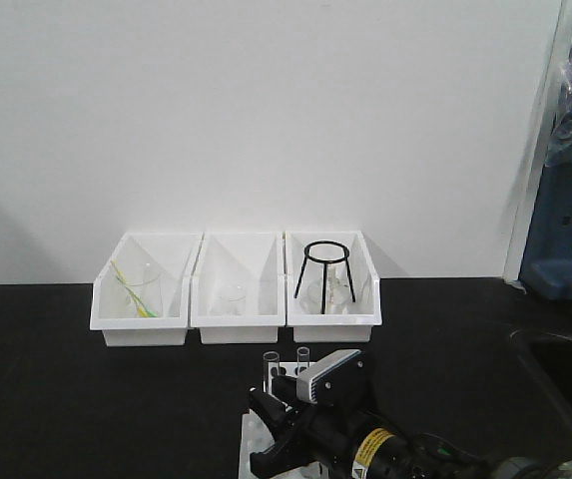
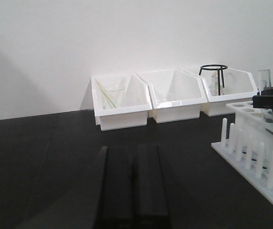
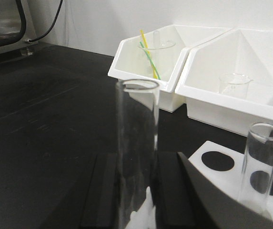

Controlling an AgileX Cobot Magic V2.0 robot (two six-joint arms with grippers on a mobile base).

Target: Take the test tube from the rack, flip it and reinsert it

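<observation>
My right gripper (image 3: 137,157) is shut on a clear test tube (image 3: 136,119), held upright with its open rim up. A second test tube (image 3: 259,162) stands in a hole of the white rack (image 3: 200,155) just to the right. In the front view both tubes (image 1: 271,364) (image 1: 303,357) rise beside the right gripper (image 1: 284,391) over the rack (image 1: 250,444). In the left wrist view the rack (image 2: 250,143) with its pegs is at the right, and the held tube (image 2: 264,82) stands above it. My left gripper (image 2: 132,150) is shut and empty, low over the black table.
Three white bins stand in a row at the wall: the left one (image 1: 106,314) holds a beaker with yellow-green sticks, the middle one (image 1: 206,317) a small beaker, the right one (image 1: 365,314) a black tripod stand (image 1: 324,267). A blue object (image 1: 570,239) is at the far right.
</observation>
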